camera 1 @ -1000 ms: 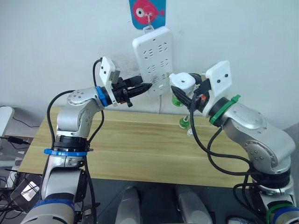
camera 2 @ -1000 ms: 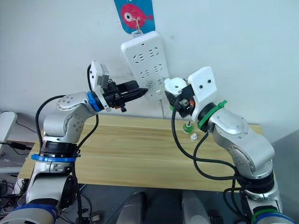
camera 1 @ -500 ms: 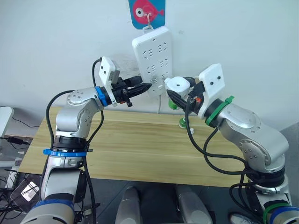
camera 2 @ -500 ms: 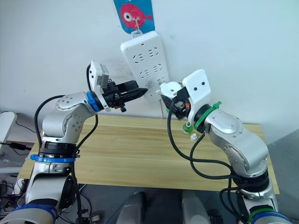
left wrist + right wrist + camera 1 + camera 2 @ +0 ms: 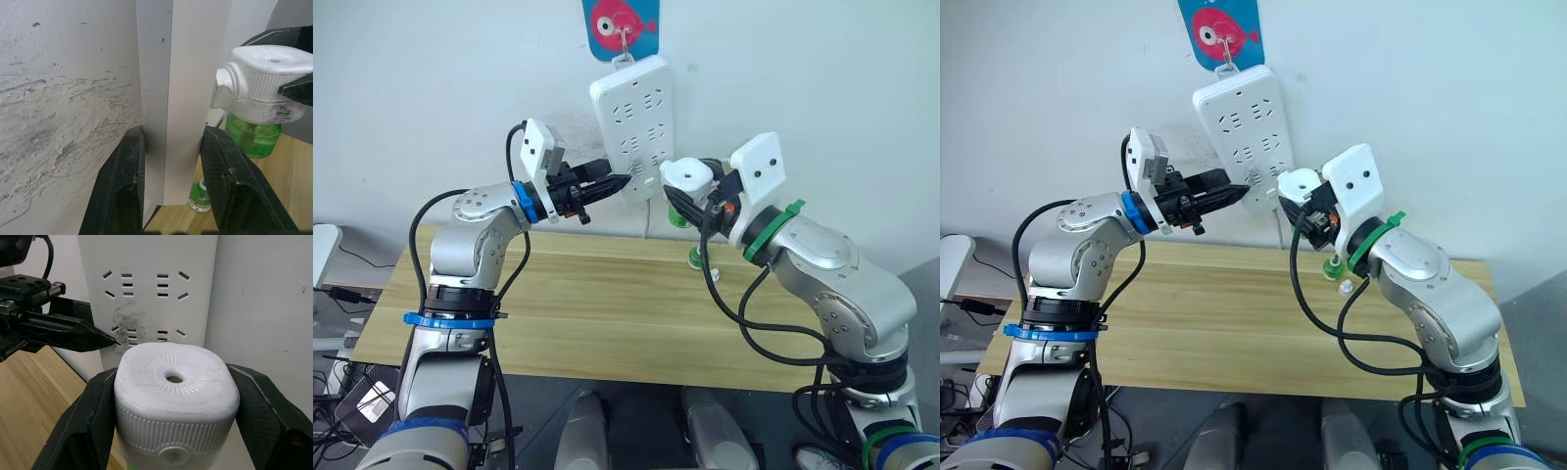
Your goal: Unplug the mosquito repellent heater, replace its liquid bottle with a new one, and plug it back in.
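Right gripper carried mosquito repellent heater leftward, nearer power strip.

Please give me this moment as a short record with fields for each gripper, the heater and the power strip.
left gripper: shut on the lower edge of the power strip, steadying it
right gripper: shut on the mosquito repellent heater
heater: unplugged, held beside the strip, green bottle fitted beneath
power strip: hangs on the wall from a hook
table: another small green bottle stands near the wall

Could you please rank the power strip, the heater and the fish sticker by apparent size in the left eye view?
1. Power strip, clearly largest.
2. Fish sticker, cut off by the frame's top edge.
3. Mosquito repellent heater, held in the right pincer; close to the sticker's size, so that order is unsure.
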Controlling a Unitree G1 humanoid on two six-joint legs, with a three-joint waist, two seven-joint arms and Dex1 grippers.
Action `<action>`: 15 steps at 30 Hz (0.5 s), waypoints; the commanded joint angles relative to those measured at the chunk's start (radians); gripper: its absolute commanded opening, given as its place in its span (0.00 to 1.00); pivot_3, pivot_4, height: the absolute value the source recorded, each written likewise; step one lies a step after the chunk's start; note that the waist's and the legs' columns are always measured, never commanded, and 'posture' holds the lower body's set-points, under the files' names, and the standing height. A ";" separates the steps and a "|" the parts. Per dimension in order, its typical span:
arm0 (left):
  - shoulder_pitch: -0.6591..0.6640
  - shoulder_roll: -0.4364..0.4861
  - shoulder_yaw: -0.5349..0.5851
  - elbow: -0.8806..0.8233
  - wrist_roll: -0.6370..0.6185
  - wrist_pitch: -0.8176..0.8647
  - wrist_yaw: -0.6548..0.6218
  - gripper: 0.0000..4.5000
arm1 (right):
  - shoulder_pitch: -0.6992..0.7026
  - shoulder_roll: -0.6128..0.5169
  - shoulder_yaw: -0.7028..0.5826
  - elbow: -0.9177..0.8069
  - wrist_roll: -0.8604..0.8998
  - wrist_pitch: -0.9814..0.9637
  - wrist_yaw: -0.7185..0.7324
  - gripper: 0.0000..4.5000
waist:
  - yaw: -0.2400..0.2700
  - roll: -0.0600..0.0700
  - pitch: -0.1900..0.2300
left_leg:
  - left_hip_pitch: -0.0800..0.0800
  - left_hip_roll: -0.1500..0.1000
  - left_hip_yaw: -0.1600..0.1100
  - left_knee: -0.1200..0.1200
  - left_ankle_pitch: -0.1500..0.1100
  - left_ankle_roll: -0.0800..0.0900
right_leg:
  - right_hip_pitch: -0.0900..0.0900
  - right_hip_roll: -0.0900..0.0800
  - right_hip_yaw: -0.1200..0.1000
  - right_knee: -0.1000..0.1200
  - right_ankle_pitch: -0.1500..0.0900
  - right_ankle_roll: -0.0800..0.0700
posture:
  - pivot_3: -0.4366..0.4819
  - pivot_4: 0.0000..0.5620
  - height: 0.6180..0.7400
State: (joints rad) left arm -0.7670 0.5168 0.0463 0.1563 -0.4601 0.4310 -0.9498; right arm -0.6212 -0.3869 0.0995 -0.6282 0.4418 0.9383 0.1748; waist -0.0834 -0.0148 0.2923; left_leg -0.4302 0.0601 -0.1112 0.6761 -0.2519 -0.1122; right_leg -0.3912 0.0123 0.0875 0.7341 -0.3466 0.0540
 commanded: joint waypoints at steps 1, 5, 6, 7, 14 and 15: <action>-0.009 -0.005 0.002 -0.020 -0.003 0.004 0.001 0.29 | -0.031 0.013 -0.008 -0.047 -0.024 -0.048 0.003 0.67 | 0.000 0.000 0.000 | 0.000 0.000 0.000 0.000 0.000 0.000 | 0.000 0.000 0.000 0.000 0.000 0.000 | 0.38 0.42 0.65; -0.008 -0.004 0.002 -0.021 -0.002 0.005 0.001 0.29 | -0.031 0.016 -0.005 -0.049 -0.038 -0.059 0.013 0.67 | 0.000 0.000 0.000 | 0.000 0.000 0.000 0.000 0.000 0.000 | 0.000 0.000 0.000 0.000 0.000 0.000 | 0.38 0.43 0.65; -0.008 -0.004 0.002 -0.020 -0.002 0.005 0.001 0.29 | -0.030 0.018 -0.004 -0.050 -0.042 -0.061 0.015 0.67 | 0.000 0.000 0.000 | 0.000 0.000 0.000 0.000 0.000 0.000 | 0.000 0.000 0.000 0.000 0.000 0.000 | 0.38 0.43 0.65; -0.008 -0.004 0.003 -0.020 -0.002 0.005 0.001 0.29 | -0.029 0.016 0.000 -0.052 -0.048 -0.067 0.021 0.67 | 0.000 0.000 0.000 | 0.000 0.000 0.000 0.000 0.000 0.000 | 0.000 0.000 0.000 0.000 0.000 0.000 | 0.38 0.43 0.65; -0.010 -0.006 0.004 -0.014 -0.002 0.005 0.003 0.29 | -0.003 0.011 0.028 -0.067 -0.085 -0.105 0.053 0.67 | 0.000 0.000 0.000 | 0.000 0.000 0.000 0.000 0.000 0.000 | 0.000 0.000 0.000 0.000 0.000 0.000 | 0.38 0.43 0.65; -0.010 -0.006 0.005 -0.012 -0.002 0.005 0.004 0.29 | 0.002 0.008 0.033 -0.071 -0.091 -0.109 0.058 0.67 | 0.000 0.000 0.000 | 0.000 0.000 0.000 0.000 0.000 0.000 | 0.000 0.000 0.000 0.000 0.000 0.000 | 0.38 0.43 0.65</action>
State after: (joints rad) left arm -0.7672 0.5158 0.0469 0.1573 -0.4599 0.4313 -0.9492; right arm -0.6089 -0.3809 0.1302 -0.6320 0.3633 0.8816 0.2194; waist -0.0838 -0.0148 0.2923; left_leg -0.4302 0.0601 -0.1112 0.6762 -0.2520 -0.1119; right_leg -0.3912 0.0123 0.0875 0.7342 -0.3465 0.0540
